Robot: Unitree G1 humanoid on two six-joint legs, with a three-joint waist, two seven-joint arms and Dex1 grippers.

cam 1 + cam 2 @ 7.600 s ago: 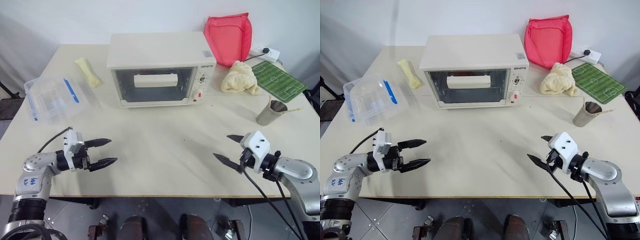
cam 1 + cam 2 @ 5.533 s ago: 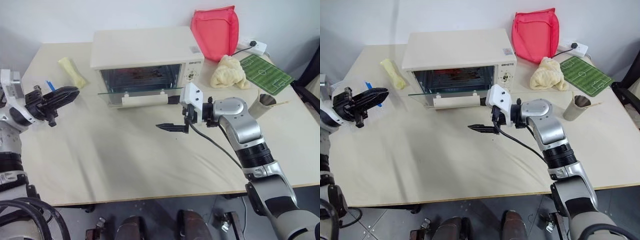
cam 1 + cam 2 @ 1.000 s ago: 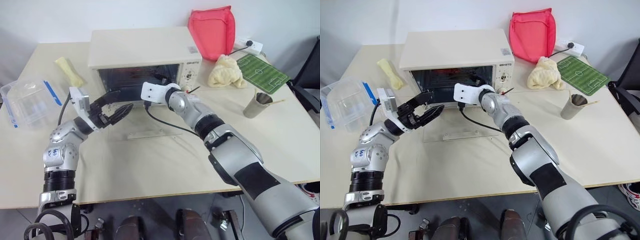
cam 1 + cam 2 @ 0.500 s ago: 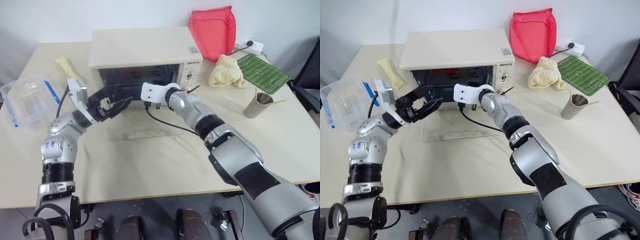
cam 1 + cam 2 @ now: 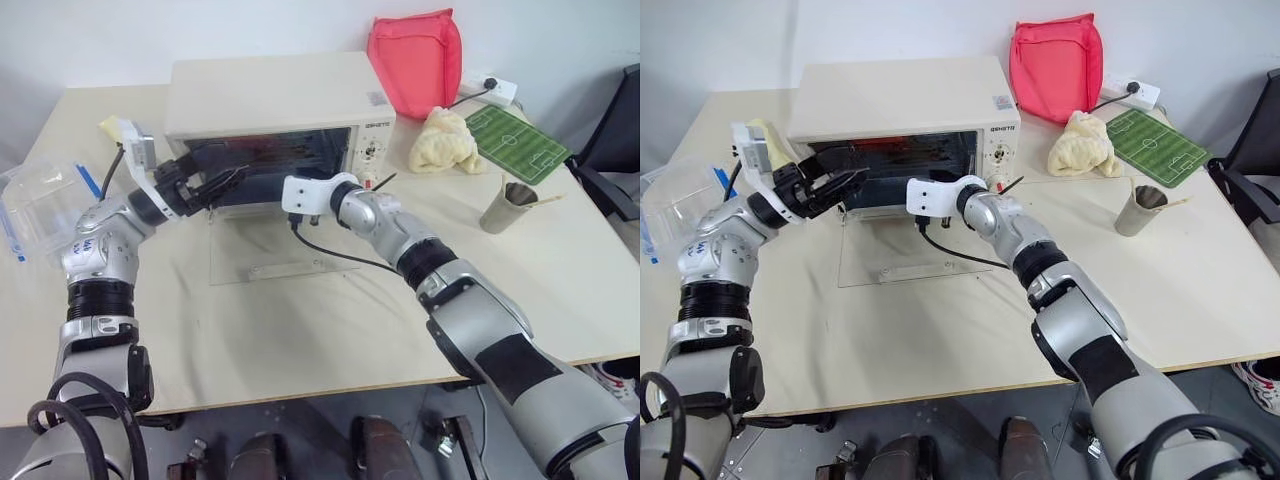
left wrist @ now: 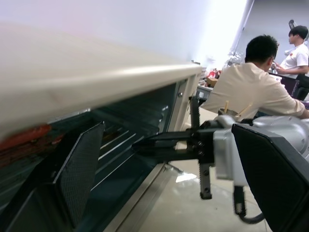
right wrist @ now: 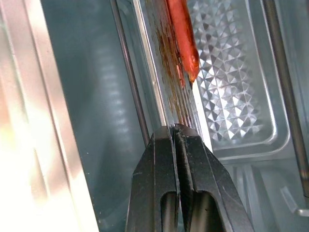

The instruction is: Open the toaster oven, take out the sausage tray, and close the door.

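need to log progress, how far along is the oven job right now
Done: the door lies folded down flat in front of the toaster oven.

In hand: the right gripper is inside the cavity, shut on the near rim of the sausage tray, which sits on the rack with the sausage in it. The left gripper is open at the cavity's left edge.

Left: pull the tray out, then close the door.
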